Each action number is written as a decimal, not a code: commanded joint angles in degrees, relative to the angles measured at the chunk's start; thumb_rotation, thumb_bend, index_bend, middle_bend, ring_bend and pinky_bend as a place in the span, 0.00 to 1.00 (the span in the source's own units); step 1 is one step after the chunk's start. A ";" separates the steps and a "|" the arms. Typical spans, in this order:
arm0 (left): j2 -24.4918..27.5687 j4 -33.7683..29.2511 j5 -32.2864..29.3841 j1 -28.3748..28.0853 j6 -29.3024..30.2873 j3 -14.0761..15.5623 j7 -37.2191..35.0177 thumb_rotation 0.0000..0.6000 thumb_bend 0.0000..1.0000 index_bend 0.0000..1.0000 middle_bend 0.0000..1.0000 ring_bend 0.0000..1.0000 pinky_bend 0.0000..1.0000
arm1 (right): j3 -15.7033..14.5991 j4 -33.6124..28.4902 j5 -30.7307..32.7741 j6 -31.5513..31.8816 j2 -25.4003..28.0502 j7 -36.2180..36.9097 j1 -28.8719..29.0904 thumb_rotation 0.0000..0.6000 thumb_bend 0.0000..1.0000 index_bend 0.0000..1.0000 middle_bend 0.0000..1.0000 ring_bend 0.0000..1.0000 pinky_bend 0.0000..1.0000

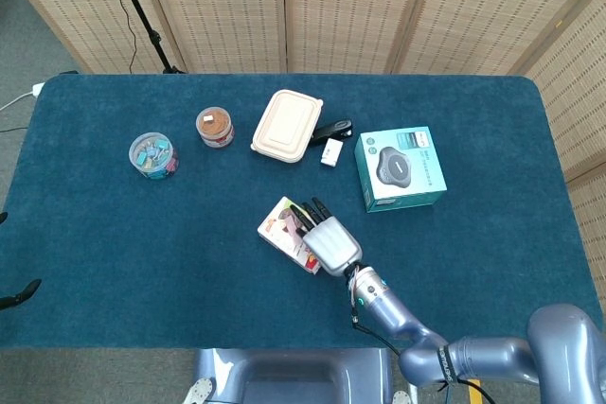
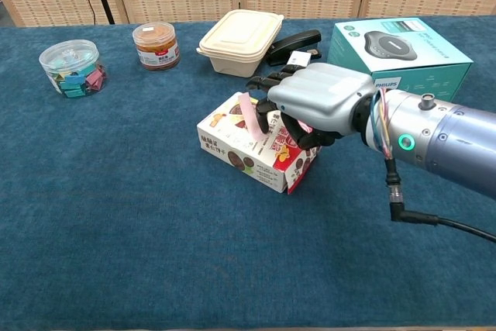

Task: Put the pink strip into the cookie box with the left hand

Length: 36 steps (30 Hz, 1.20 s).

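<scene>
Holding the pink strip [image 2: 249,116] over the cookie box [image 2: 256,143] (near the table's middle), the hand [image 2: 314,106] should lower it squarely before releasing.

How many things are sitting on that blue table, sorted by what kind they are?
Boxes: 4, the cookie box, the teal Philips box, the beige lunch box, the small white box.
Round jars: 2, the clip jar, the brown-filled jar.
Staplers: 1, the black stapler.
Strips: 1, the pink strip.
Total: 8.
</scene>
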 commanded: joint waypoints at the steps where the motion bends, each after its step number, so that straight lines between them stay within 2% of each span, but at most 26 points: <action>1: 0.05 0.14 0.20 0.14 0.15 0.07 -0.29 1.00 0.21 0.00 0.00 0.00 0.00 | -0.08 -0.74 -0.45 0.29 -0.12 -0.68 0.09 1.00 1.00 0.35 0.00 0.00 0.00; 13: 0.35 0.91 0.83 0.41 0.27 0.18 -2.15 1.00 0.21 0.00 0.00 0.00 0.00 | -0.30 -0.71 -0.45 0.46 -2.08 -3.40 0.53 1.00 1.00 0.35 0.00 0.00 0.00; 28: 0.31 0.66 0.81 0.32 0.07 0.22 -1.62 1.00 0.21 0.00 0.00 0.00 0.00 | -0.38 1.58 0.04 0.36 -0.80 -3.36 -0.10 1.00 1.00 0.37 0.00 0.00 0.00; 36: 0.42 0.84 0.91 0.38 0.09 0.20 -2.21 1.00 0.21 0.00 0.00 0.00 0.00 | -0.61 0.51 -0.70 0.57 -0.30 -3.63 -0.29 1.00 1.00 0.37 0.00 0.00 0.00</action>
